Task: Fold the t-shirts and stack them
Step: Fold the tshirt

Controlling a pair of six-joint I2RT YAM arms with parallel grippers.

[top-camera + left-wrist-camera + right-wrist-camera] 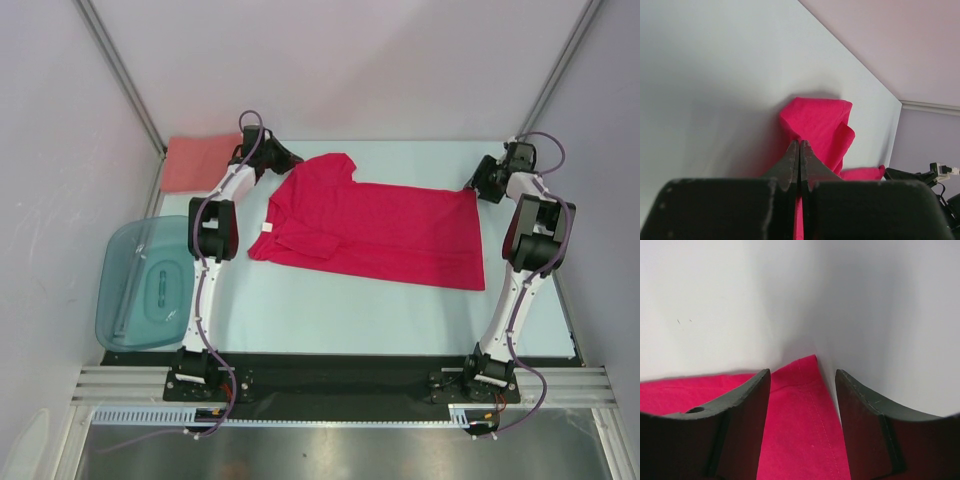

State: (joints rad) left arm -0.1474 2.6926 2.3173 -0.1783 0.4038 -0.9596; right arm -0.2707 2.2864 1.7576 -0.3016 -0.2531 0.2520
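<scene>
The crimson t-shirt (380, 232) lies spread flat across the middle of the table (400, 310), with the salmon-pink t-shirt (195, 160) at the far left corner. The left gripper (799, 150) is clamped on the crimson cloth's far left edge. The right gripper (802, 377) has its jaws apart, straddling the far right hem corner.

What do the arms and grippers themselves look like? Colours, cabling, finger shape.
Both the left arm and right arm have white links with black joint housings. A purple cable runs along each. The left gripper and right gripper have matte black fingers tapering to curved, slightly scuffed tips.
</scene>
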